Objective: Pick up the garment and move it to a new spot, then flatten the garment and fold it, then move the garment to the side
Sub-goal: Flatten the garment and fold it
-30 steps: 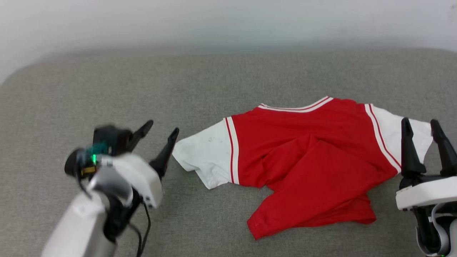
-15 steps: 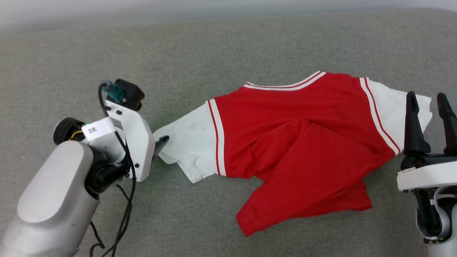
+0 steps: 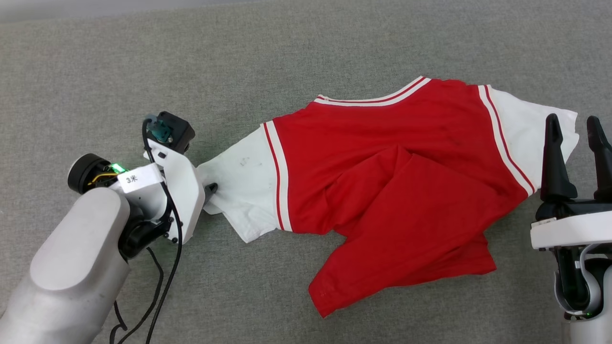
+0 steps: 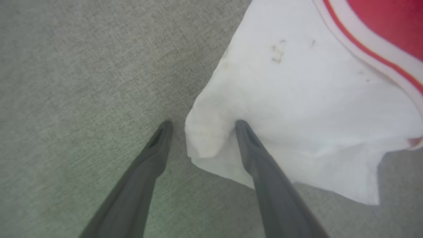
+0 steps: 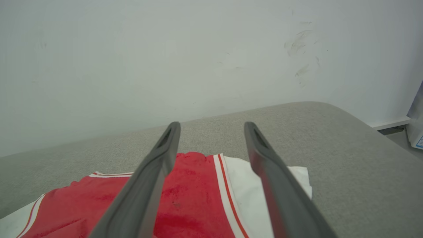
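The left gripper [image 4: 203, 124] has come to the garment's left sleeve, center left of the head view. Its spread fingers straddle the white sleeve [image 4: 297, 115] edge, ready to pinch. The right gripper [image 3: 573, 119] waits spread.

Far side and near edge: grey cushion [image 3: 143, 57] bare, wide lanes. Middle to right: garment [image 3: 382, 191] covers the surface. At its left sleeve edge, left gripper [image 4: 203, 124] spread, 1 finger on cloth, 1 on bare cushion. Right sleeve end: right gripper [image 3: 573, 119] spread. Wall [image 5: 165, 59] closes the far side.
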Robot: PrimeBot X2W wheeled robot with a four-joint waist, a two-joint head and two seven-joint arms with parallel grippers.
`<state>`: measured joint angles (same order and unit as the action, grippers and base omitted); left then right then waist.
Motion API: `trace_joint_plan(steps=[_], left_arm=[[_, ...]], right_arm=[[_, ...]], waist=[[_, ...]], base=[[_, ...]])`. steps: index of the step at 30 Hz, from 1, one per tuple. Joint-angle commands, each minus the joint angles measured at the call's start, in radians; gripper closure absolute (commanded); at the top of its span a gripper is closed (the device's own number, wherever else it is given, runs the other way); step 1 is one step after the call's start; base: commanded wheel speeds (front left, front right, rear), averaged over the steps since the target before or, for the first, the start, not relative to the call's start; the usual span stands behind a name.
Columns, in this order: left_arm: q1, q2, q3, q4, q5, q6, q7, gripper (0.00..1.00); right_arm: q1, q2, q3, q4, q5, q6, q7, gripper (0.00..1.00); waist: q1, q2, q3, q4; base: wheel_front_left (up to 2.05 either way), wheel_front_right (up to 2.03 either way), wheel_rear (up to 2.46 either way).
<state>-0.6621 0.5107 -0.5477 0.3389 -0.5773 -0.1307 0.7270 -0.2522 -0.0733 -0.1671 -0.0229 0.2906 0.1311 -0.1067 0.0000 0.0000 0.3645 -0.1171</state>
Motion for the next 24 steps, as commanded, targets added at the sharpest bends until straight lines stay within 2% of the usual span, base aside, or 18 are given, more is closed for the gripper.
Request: trace_joint_plan(steps=[1, 2, 3, 7, 8, 14, 22, 24], left_arm=[[0.032, 0.003, -0.027, 0.038, 0.004, 0.003, 0.017, 0.10], [0.039, 0.000, -0.036, 0.044, -0.004, 0.003, 0.022, 0.73], [0.043, -0.002, -0.042, 0.048, -0.008, 0.003, 0.018, 1.00], [0.037, 0.006, -0.024, 0.050, 0.007, 0.012, -0.059, 1.00], [0.025, 0.010, 0.005, 0.043, 0.021, 0.035, -0.145, 1.00], [0.053, 0.007, 0.073, -0.018, 0.020, 0.093, -0.312, 1.00], [0.205, 0.028, 0.142, -0.239, -0.023, 0.178, -0.393, 1.00], [0.273, 0.046, 0.162, -0.341, -0.038, 0.205, -0.400, 1.00]], right_arm=[[-0.015, 0.005, 0.000, -0.003, -0.002, -0.001, -0.006, 0.00], [-0.017, 0.005, -0.001, -0.003, -0.004, -0.001, -0.006, 0.00], [-0.017, 0.006, -0.001, -0.002, -0.005, -0.001, -0.005, 0.00], [-0.012, 0.004, -0.004, 0.004, -0.013, -0.001, 0.006, 0.00], [-0.006, -0.006, -0.005, 0.012, -0.015, -0.001, 0.021, 0.00], [0.020, -0.041, 0.020, 0.048, -0.013, -0.001, 0.130, 0.00], [0.043, -0.104, 0.056, 0.059, -0.021, -0.001, 0.344, 0.00], [0.020, -0.133, 0.055, 0.063, -0.010, -0.001, 0.456, 0.00]], waist=[[0.0000, 0.0000, 0.002, -0.001], [0.0000, 0.0000, 0.003, 0.000], [0.0000, 0.0000, 0.003, 0.000], [0.0000, 0.0000, -0.011, 0.008], [0.0000, 0.0000, -0.035, 0.018], [0.0000, 0.0000, -0.098, 0.042], [0.0000, 0.0000, -0.137, 0.082], [0.0000, 0.0000, -0.127, 0.101]], base=[[0.00, 0.00, 0.00], [0.00, 0.00, 0.00], [0.00, 0.00, 0.00], [0.00, 0.00, 0.00], [0.00, 0.00, 0.00], [0.00, 0.00, 0.00], [0.00, 0.00, 0.00], [0.00, 0.00, 0.00]])
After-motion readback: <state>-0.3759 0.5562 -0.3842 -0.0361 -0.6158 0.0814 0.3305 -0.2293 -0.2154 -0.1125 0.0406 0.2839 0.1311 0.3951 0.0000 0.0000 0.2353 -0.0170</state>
